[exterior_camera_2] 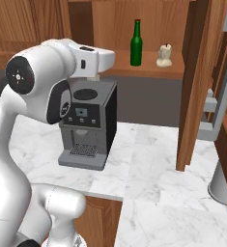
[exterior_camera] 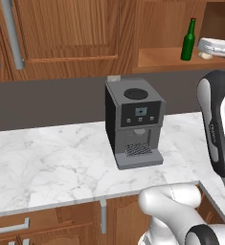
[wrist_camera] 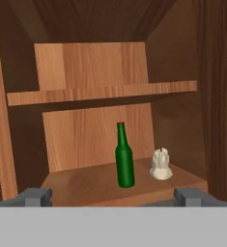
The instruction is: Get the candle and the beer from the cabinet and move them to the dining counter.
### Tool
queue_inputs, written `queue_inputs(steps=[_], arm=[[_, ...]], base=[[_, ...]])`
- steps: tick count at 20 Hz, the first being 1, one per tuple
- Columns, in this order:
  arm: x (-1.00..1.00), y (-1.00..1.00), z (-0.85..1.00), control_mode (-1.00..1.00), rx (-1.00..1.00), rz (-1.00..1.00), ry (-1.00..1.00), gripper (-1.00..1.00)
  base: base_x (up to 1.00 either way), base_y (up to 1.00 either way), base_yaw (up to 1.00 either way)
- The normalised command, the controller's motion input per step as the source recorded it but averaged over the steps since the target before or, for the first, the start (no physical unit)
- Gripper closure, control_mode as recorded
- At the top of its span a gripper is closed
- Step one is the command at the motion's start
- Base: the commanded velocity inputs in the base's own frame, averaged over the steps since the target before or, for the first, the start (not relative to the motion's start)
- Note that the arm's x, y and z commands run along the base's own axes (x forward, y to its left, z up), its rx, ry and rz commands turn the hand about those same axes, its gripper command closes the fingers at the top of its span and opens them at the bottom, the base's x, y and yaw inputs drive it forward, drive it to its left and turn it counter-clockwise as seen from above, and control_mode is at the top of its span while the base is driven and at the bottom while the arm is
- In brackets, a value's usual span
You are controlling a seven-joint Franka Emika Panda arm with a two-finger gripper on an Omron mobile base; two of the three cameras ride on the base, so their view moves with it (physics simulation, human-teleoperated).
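The step in hand looks like the approach to the first pickup: the end effector (wrist_camera: 113,197) faces into the open cabinet (wrist_camera: 100,91) with its fingertips (wrist_camera: 35,197) set wide apart and nothing between them, well short of the lower shelf (wrist_camera: 86,181). On that shelf the beer (wrist_camera: 124,157) stands upright, a slim green bottle with a red cap, and the candle (wrist_camera: 161,165), a stubby cream lump, sits just beside it, apart from it, on the side nearer the cabinet's inner wall. Neither has been lifted yet. The next move, I judge, calls for advancing over the shelf edge, centring on one item, and closing without knocking the neighbour; the bottle's narrow body would suit a grip around its middle. Below the cabinet a grey coffee machine (exterior_camera: 133,122) stands on the marble counter (exterior_camera: 51,162). No brand, label or legible writing can be made out on the bottle or the machine.
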Motion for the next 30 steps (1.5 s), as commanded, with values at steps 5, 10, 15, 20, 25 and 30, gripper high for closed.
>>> queue_inputs(steps=[5,10,15,20,25,30], arm=[[0.0,0.0,0.0,-1.0,0.0,0.02,-0.04,-1.0],[0.0,-0.03,0.05,-1.0,0.0,0.0,0.0,-1.0],[0.0,-0.03,0.0,-1.0,0.0,0.0,0.0,-1.0],[0.03,0.0,0.0,-1.0,0.0,0.0,0.0,-1.0],[0.21,-0.04,0.0,-1.0,0.0,0.0,0.01,-1.0],[0.19,-0.04,0.0,-1.0,0.0,0.0,0.0,-1.0]], base=[[0.0,0.0,0.0],[0.0,0.0,0.0],[0.0,0.0,0.0],[0.0,0.0,0.0],[0.0,0.0,0.0],[0.0,0.0,0.0]])
